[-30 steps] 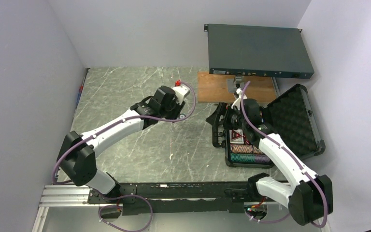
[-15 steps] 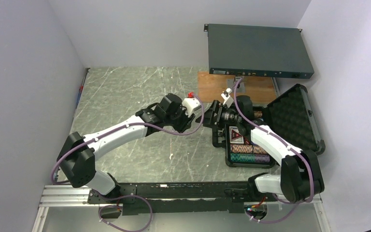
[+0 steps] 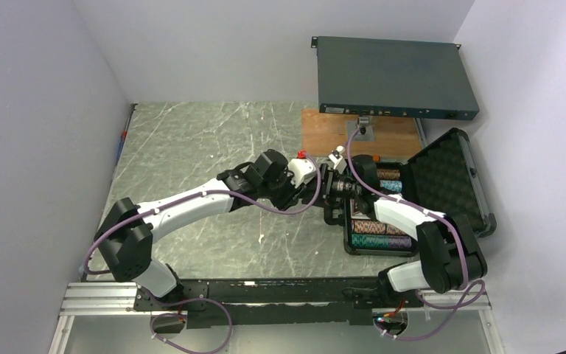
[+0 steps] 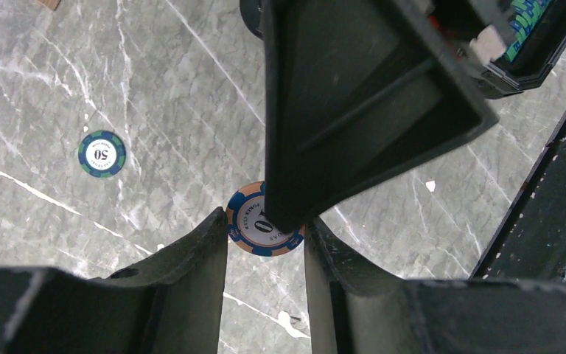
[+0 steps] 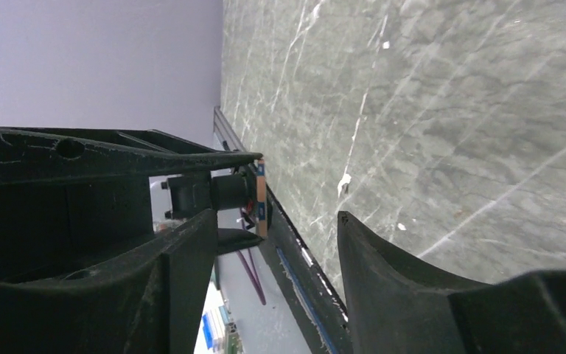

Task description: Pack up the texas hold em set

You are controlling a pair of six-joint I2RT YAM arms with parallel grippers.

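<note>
An orange-and-blue poker chip point(image 4: 254, 230) hangs above the table, and my left gripper point(image 4: 265, 221) is shut on its edges. My right gripper point(image 5: 276, 221) faces it from the other side. Its jaws stand open on either side of the chip point(image 5: 261, 198), which shows edge-on there, with gaps on both sides. One right finger point(image 4: 354, 110) overlaps the chip from above. In the top view both grippers point(image 3: 311, 175) point(image 3: 327, 181) meet just left of the open black case point(image 3: 446, 184), which holds rows of striped chips point(image 3: 376, 240). A green-and-blue chip point(image 4: 102, 153) lies loose on the table.
A large dark rack-mount box point(image 3: 394, 77) stands at the back right, with a wooden board point(image 3: 335, 133) in front of it. Walls close in the left, back and right sides. A black rail point(image 3: 265, 291) runs along the near edge.
My left arm has carried the chip to the right. My right arm has swung left out of the case to meet it, and its jaws have narrowed around the chip.
</note>
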